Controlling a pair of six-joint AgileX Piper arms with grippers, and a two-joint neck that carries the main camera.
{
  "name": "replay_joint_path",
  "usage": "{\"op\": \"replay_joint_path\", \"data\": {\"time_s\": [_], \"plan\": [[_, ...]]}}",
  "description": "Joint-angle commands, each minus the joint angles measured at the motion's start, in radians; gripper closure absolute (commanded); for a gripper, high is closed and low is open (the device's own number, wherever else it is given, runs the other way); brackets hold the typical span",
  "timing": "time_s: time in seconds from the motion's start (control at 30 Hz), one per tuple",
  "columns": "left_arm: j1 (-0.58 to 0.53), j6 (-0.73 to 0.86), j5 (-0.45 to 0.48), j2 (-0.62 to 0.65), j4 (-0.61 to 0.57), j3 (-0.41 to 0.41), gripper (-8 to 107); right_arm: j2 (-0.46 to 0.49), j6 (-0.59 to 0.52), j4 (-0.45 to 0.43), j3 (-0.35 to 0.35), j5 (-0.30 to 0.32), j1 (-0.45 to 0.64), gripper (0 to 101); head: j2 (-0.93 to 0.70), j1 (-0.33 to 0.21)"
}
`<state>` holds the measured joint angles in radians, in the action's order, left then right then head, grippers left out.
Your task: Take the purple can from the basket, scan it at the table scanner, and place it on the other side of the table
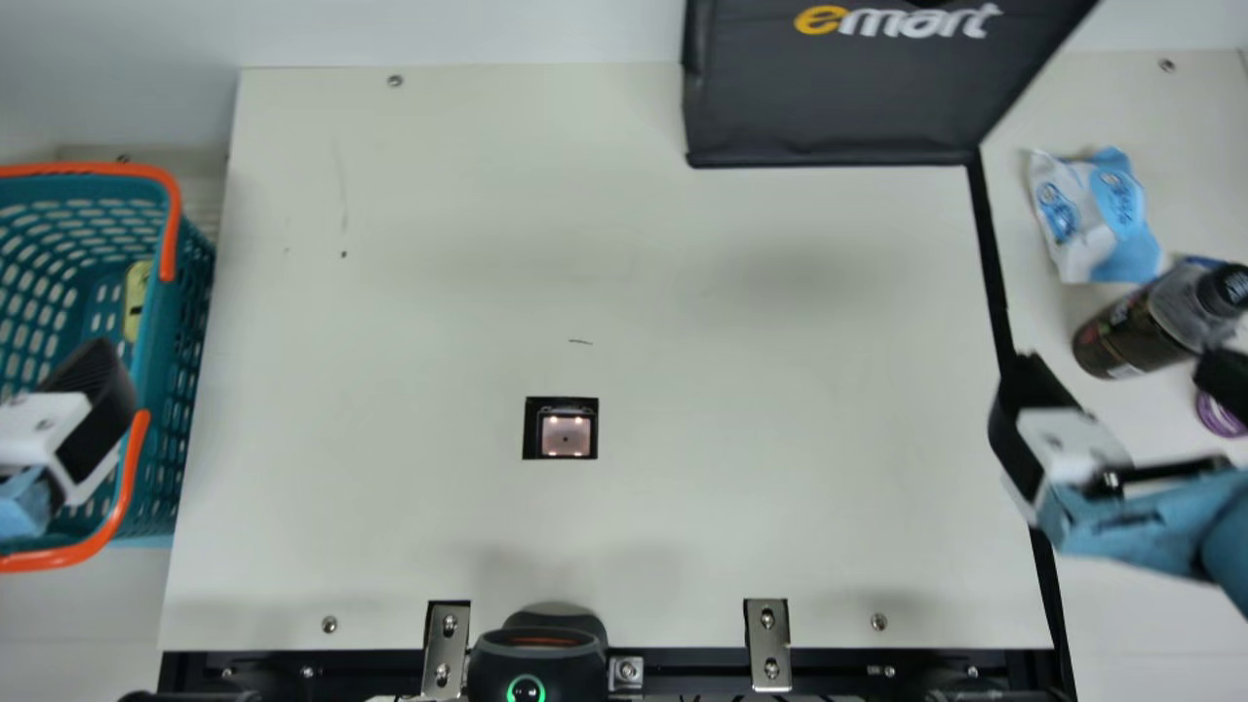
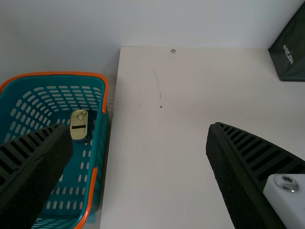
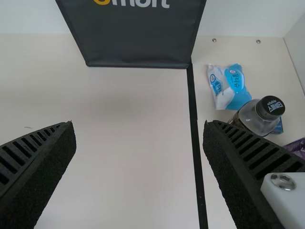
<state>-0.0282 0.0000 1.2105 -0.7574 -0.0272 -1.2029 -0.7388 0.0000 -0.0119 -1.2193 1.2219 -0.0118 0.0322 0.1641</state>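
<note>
At the main view's left edge my left gripper [image 1: 86, 414] hangs over the teal basket [image 1: 161, 390]; in the left wrist view the fingers of my left gripper [image 2: 140, 143] stand wide apart, holding nothing. A can with a gold pull-ring lid [image 2: 79, 125] lies in the basket [image 2: 97, 157]; its side colour I cannot tell. The same can [image 1: 136, 297] is partly visible in the main view. The scanner [image 1: 565, 434] is set into the table. On the right, my right gripper [image 1: 1121, 400] is open; the right wrist view shows my right gripper [image 3: 138, 143] with empty space between its fingers.
Beyond the black line on the right lie a blue-white packet [image 1: 1102, 214], a dark bottle [image 1: 1136, 331] and a purple item [image 1: 1219, 414], partly behind my right gripper. A black bag [image 1: 838, 97] stands at the back. A round black device [image 1: 536, 658] sits at the near edge.
</note>
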Motion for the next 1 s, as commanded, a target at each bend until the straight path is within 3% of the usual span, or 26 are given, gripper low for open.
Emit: {"op": "replay_joint_path", "data": {"time_s": [0.0, 0.97], "plan": [[0.000, 0.000, 0.000, 0.000, 0.000, 0.000, 9, 0.000, 0.000, 0.000, 0.000, 0.000, 0.000, 6, -0.005, -0.026], [0.000, 0.000, 0.000, 0.000, 0.000, 0.000, 9, 0.000, 0.000, 0.000, 0.000, 0.000, 0.000, 6, -0.005, -0.026]]}}
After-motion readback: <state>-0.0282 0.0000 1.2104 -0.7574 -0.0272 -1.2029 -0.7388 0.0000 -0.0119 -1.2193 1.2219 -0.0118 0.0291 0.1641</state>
